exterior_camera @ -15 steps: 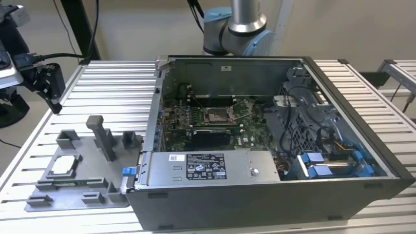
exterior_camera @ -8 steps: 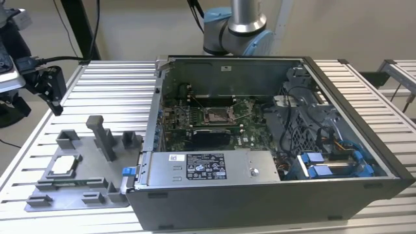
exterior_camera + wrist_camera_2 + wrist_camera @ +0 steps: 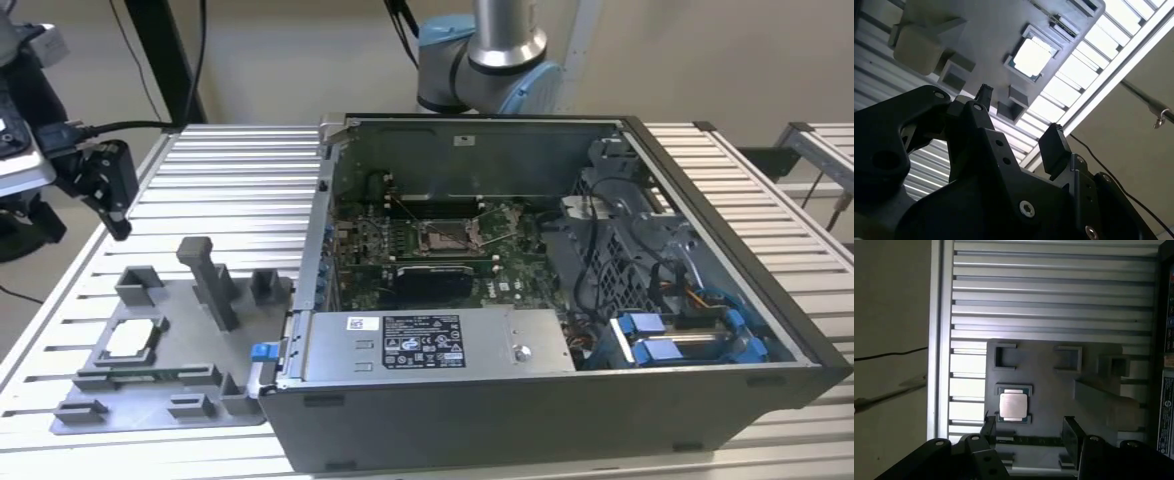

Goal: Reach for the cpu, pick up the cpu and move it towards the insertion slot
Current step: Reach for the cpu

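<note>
Gripper (image 3: 1029, 427) spread wide, empty; cpu (image 3: 1013, 405) lies in tray (image 3: 1054, 390) ahead of my fingers (image 3: 1072, 432). Exterior view adds insertion slot (image 3: 445, 237).

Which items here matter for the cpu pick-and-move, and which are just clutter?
Job:
cpu
insertion slot
gripper, jaws open, empty

Lying about:
tray
grey posts
case
blue brackets
table

Exterior high, oblique; cpu (image 3: 1013, 405) (image 3: 1032, 56) in both wrist views.
</note>
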`<action>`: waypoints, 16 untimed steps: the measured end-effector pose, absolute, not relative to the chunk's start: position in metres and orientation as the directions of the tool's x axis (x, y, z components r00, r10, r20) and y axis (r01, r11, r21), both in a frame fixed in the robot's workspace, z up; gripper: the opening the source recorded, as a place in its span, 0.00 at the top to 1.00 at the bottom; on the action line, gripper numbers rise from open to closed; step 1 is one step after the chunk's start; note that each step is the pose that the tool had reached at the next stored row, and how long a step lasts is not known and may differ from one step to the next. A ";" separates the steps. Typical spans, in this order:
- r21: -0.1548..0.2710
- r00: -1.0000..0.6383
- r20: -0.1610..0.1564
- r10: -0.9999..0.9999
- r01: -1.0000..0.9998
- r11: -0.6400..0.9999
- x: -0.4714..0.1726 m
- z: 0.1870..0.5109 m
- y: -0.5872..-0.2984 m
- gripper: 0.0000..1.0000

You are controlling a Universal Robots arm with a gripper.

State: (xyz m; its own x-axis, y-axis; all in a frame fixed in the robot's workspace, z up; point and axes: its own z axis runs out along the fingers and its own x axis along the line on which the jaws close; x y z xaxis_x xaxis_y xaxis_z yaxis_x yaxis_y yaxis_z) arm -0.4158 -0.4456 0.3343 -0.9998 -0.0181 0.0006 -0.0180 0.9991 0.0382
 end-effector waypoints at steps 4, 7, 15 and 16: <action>0.038 -1.000 0.001 -0.018 -0.018 0.999 -0.416 0.332 -0.446 0.00; 0.038 -1.000 0.000 -0.018 -0.018 0.999 -0.416 0.330 -0.446 0.00; 0.038 -1.000 0.001 -0.018 -0.018 0.999 -0.416 0.328 -0.446 0.00; 0.038 -1.000 0.000 -0.018 -0.018 0.999 -0.416 0.328 -0.446 0.00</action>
State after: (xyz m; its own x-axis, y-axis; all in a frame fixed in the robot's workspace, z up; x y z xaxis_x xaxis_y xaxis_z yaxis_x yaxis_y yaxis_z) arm -0.4158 -0.4456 0.3277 -0.9998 -0.0180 0.0005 -0.0180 0.9991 0.0382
